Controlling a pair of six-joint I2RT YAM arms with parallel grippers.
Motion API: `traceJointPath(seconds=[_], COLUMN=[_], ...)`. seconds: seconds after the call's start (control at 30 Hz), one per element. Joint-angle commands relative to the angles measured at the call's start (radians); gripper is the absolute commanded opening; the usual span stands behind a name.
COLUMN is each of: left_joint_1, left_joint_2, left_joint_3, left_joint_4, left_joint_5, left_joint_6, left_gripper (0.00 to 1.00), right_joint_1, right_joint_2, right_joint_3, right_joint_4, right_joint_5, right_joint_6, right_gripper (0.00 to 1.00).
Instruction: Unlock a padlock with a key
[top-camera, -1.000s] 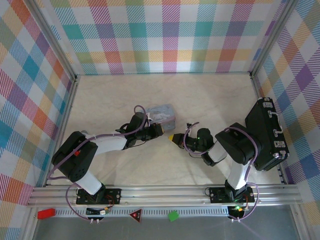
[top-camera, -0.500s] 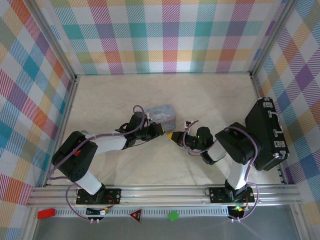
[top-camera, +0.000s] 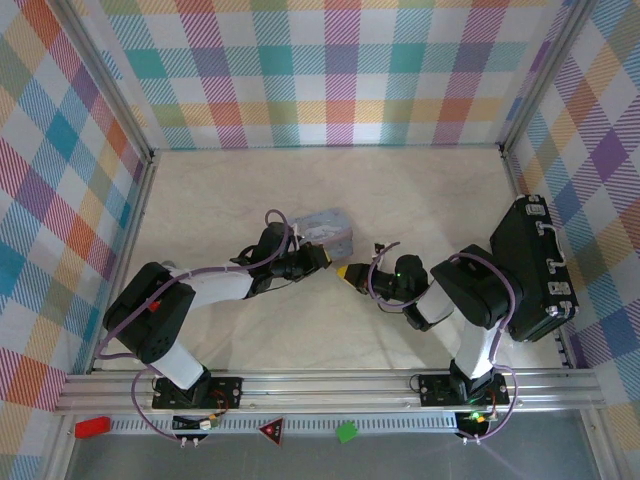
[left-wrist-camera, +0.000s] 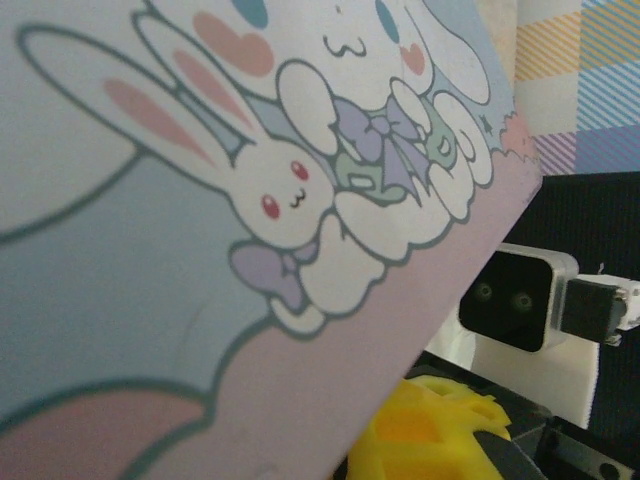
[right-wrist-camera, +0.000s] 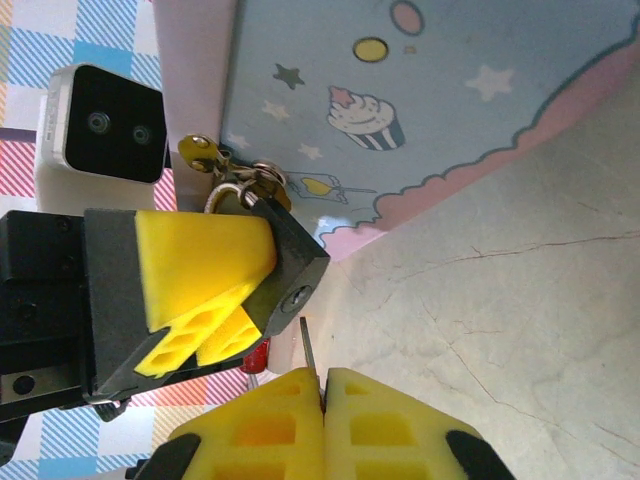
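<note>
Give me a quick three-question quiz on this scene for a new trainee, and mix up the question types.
1. True or false: the right pincer is shut on the key.
2. The padlock hangs on: A the cartoon tin; B a red drawer; C a wall hook.
3. Which pincer's fingertips sit right at the padlock?
Key: 1 true; 2 A; 3 the left pincer.

Bulk of padlock behind left jaws
</note>
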Motion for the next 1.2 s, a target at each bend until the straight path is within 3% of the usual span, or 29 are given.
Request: traceJointPath(seconds=[0.0, 0.43, 1.17], left_joint_1=[0.016, 0.045, 0.082], left_joint_2=[-0.011, 0.056, 0.018], left_joint_3=[0.032, 0.015, -0.014], left_joint_4=[0.07, 0.2, 0.236], left_joint_5=[0.034, 0.1, 0.207], left_joint_6=[-0.021, -0.088, -0.116], left_gripper=[0.03, 0.01, 0.0], right_joint_1=[-0.007, -0.034, -0.037], right_joint_2=[-0.022, -0.072, -0.018], right_joint_3=[-0.005, -0.007, 0.059], right_joint_4=[0.04, 0.04, 0.04], right_joint_5=[-0.004, -0.017, -0.055], right_joint_6=[0.014, 0.003, 0.068], right_gripper=[0.0, 0.0, 0.0])
